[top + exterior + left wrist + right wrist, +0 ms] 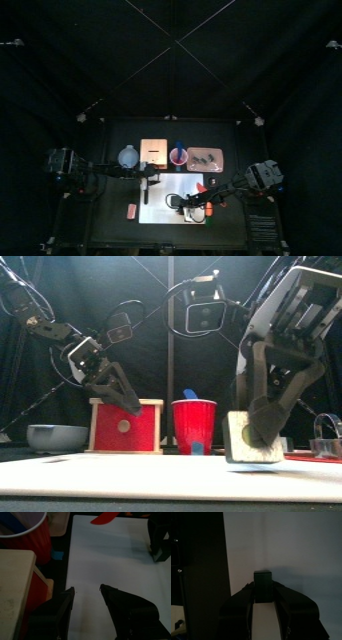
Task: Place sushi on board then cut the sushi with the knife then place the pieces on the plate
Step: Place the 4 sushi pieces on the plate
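My right gripper (pixel 257 421) is shut on a dark green sushi piece (pixel 254 438) with a pale end face, which is held on its side just above the white board (pixel 160 478). The right wrist view shows the same block (pixel 263 582) clamped between the jaws over the board (pixel 298 547). In the top view this gripper (pixel 198 207) is at the board's (pixel 171 186) front part. My left gripper (pixel 127 396) hangs open above the board's left side, holding nothing (pixel 88 594). A red knife-like shape (pixel 107 517) lies at the board's far end. The pink tray (pixel 205 158) sits behind the board on the right.
A red cup (pixel 194 426) with a blue knife (pixel 190 394) stands behind the board, between the wooden box (pixel 124 426) and the tray. The blue-grey bowl (pixel 56 436) is at the back left. A small red thing (pixel 132 210) lies left of the board.
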{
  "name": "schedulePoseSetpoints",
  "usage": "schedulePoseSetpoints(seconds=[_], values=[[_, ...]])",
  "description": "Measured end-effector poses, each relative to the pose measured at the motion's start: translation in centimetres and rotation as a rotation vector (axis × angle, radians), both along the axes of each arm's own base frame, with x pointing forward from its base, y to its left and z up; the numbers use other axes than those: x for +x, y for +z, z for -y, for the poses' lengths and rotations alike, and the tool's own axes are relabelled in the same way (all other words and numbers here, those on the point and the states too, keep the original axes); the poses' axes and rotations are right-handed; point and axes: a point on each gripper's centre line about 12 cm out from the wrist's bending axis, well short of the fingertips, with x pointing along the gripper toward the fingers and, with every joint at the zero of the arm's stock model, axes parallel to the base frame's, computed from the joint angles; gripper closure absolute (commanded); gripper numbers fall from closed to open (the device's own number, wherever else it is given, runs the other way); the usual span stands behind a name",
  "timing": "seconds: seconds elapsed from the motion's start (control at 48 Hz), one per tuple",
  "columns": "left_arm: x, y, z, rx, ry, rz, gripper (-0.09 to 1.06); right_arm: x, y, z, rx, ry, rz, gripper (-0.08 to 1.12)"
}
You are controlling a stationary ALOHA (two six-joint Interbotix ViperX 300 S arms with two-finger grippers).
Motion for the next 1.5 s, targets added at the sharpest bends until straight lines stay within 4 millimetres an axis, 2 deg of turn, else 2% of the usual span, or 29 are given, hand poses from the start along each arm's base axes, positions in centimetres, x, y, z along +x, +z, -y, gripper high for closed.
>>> schedulePoseSetpoints(seconds=[0.146,0.479,0.646,0.812,1.042,1.25,1.5], values=[[0.0,0.0,0.0,0.000,0.000,0.000,0.13,-1.5,1.6,2.4,0.001,-0.045,-0.015,0.49],[0.0,0.0,0.0,0.001,-0.001,0.000,0.13,-8.8,3.9,14.4,-0.072,-0.306,-0.139,0.49],[0.0,0.0,0.0,0.002,0.000,0.000,0.13,-12.3,4.8,18.3,-0.105,-0.423,-0.188,0.49],[0.0,0.0,-0.1,0.002,0.003,0.000,0.13,-15.2,4.9,20.4,-0.094,-0.538,-0.221,0.49],[0.0,0.1,-0.2,0.002,0.004,0.003,0.13,-17.7,2.9,22.1,-0.079,-0.637,-0.270,0.48],[0.1,0.1,-0.5,0.004,0.012,0.003,0.13,-18.7,2.0,23.1,-0.071,-0.703,-0.253,0.46],[0.0,0.1,-0.8,0.005,0.019,0.003,0.13,-18.8,1.3,23.4,-0.068,-0.723,-0.254,0.26]])
